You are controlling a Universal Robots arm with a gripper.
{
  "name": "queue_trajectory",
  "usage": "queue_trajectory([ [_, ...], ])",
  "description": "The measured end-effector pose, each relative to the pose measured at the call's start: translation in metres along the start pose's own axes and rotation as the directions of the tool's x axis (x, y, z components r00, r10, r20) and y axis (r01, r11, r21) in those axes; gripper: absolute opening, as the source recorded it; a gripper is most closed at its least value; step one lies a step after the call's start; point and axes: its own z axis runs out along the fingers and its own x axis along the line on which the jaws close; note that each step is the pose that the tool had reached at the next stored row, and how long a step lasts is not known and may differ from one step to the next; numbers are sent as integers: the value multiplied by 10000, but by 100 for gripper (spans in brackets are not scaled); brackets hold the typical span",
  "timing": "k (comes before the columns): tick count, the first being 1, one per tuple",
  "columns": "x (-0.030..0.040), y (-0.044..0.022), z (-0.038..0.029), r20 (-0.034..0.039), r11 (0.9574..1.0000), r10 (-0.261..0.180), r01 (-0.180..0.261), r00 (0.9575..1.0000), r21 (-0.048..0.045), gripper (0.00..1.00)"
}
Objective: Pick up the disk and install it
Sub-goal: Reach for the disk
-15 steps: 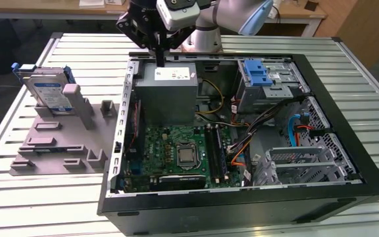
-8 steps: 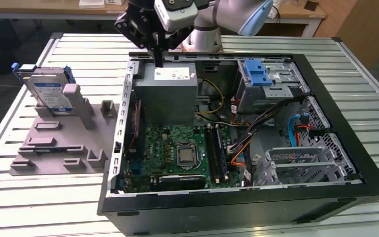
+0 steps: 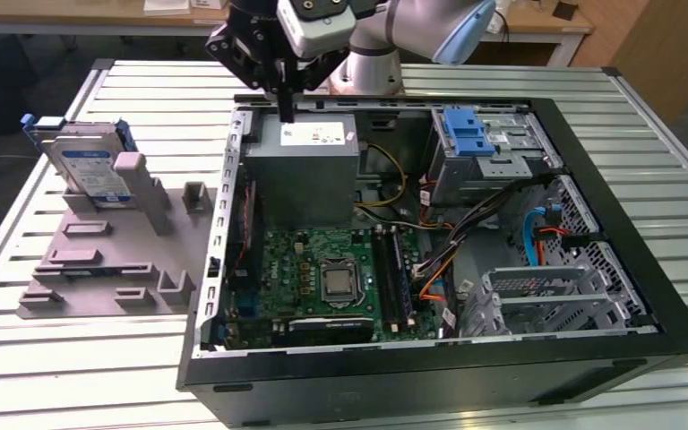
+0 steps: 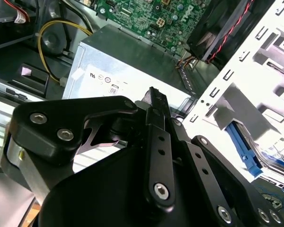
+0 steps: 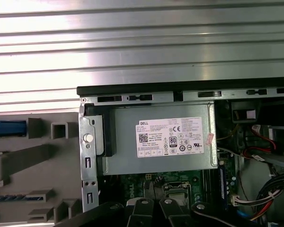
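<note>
The disk (image 3: 87,166), silver with a white-and-blue label in a blue caddy, stands on edge in a grey holder (image 3: 105,260) on the table, at the exterior view's left of the open computer case (image 3: 440,376). Its blue caddy edge (image 5: 7,127) also appears in the first wrist view. My gripper (image 3: 286,114) hangs over the case's far wall, just above the grey power supply box (image 3: 302,170), well apart from the disk. Its black fingers (image 4: 154,101) are pressed together with nothing between them.
Inside the case lie a green motherboard (image 3: 320,278), bundled cables (image 3: 487,215) and a metal drive cage with a blue latch (image 3: 469,134) at the far right. The holder has several raised grey blocks. The slatted metal table (image 3: 69,358) surrounds everything.
</note>
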Motion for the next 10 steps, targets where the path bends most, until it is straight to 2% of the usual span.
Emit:
queue_trajectory([
  [10,15,-1,9,-2,10000,1,-1,10000,-1,11],
])
